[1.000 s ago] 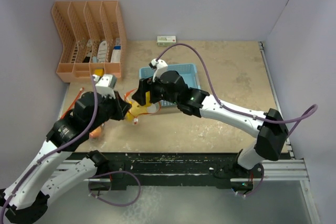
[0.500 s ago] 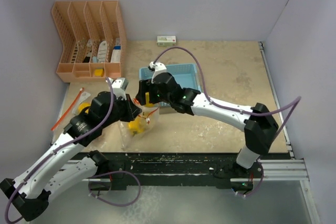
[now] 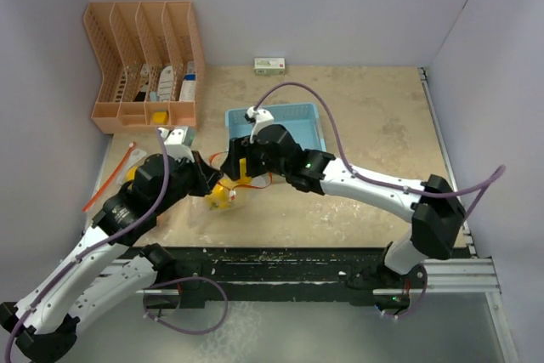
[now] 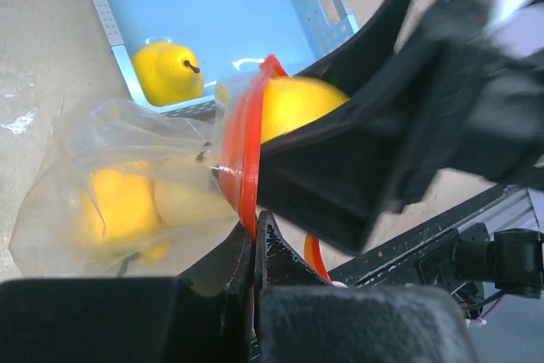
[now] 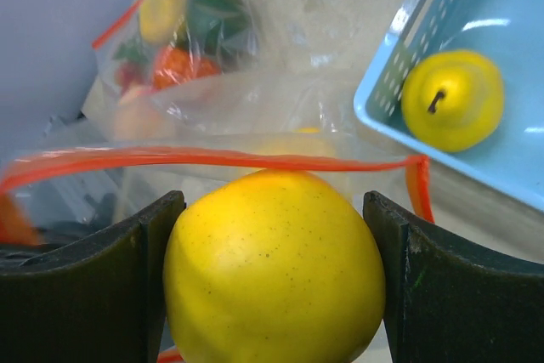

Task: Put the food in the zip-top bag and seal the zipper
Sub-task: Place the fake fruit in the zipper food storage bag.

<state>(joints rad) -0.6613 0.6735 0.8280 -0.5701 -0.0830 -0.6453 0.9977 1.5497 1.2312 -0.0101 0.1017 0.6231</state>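
Note:
My left gripper point(image 4: 255, 229) is shut on the orange zipper rim point(image 4: 245, 146) of a clear zip-top bag point(image 4: 127, 178) that holds yellow toy fruits. My right gripper point(image 5: 274, 210) is shut on a round yellow fruit point(image 5: 272, 282) at the bag's open mouth, with the zipper rim point(image 5: 212, 157) just beyond it. In the top view the two grippers meet over the bag point(image 3: 223, 197), left point(image 3: 209, 183) and right point(image 3: 233, 167). A yellow pear point(image 5: 450, 99) lies in the light-blue basket point(image 5: 510, 172), also seen in the left wrist view point(image 4: 166, 71).
A second clear bag point(image 5: 191, 31) with yellow, green and red food lies at the left by the wall. An orange file organizer point(image 3: 144, 65) stands at the back left. A small box point(image 3: 269, 64) sits at the back wall. The blue basket point(image 3: 297, 121) is behind the grippers.
The left arm has shifted, carrying the bag's rim down and a little right. The right gripper has brought the yellow fruit lower, to the bag's mouth.

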